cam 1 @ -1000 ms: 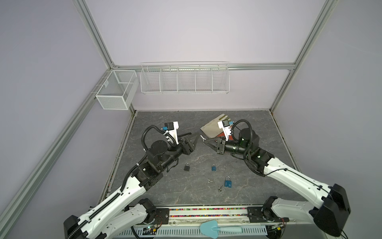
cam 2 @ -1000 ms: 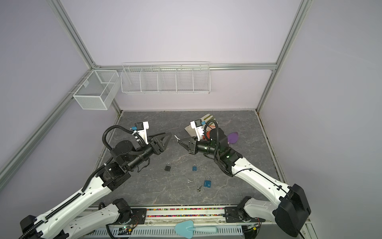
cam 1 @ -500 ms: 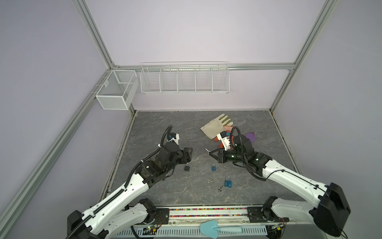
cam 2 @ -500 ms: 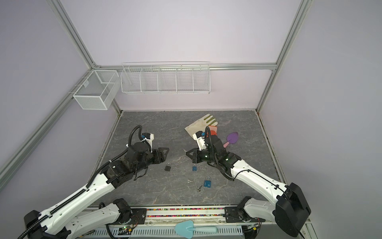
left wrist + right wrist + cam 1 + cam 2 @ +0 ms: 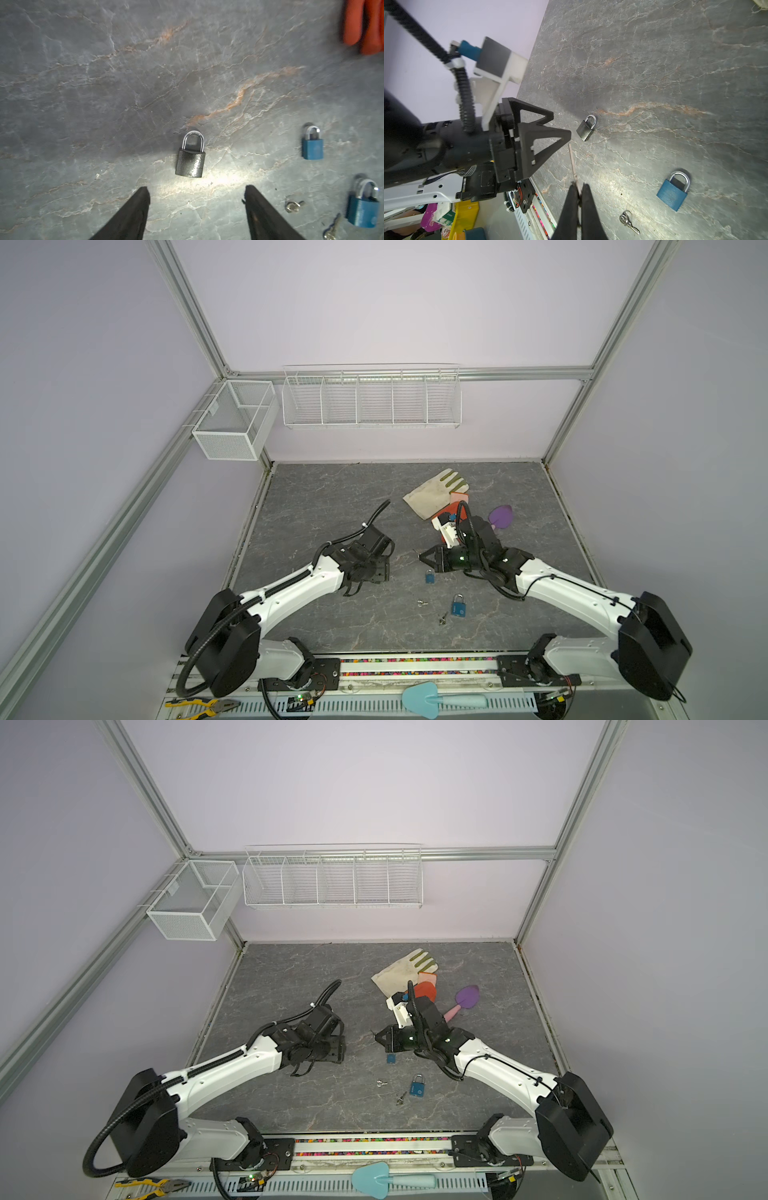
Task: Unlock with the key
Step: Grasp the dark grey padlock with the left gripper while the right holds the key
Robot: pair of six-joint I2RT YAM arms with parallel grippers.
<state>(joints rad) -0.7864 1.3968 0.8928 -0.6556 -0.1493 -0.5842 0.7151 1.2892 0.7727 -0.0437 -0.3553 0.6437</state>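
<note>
The key is a thin, hard bit of metal. It is light and smooth, so I think it could slip or twist if it were pinched loosely. The best place to hold it is the flat head, with the long thin part sticking out free. That is how it looks now. The right jaws are shut tight on one end of the key, and the thin part pokes out past their tips. The held end is hidden between them.

The dark padlock is small, but it looks solid and heavy for its size. It is hard and will not bend. Its flat sides look good to squeeze. The shiny loop should be left free so it can pop open. I cannot see the keyhole.

The padlock lies flat on the grey surface, just ahead of the tips of the left jaws and in line with the gap between them. It is apart from the tip of the key.

The left jaws are open wide, wider than the padlock. They hold nothing and do not touch it.

Off to one side of the left jaws lie a small blue padlock, a big blue padlock and some loose keys.
</note>
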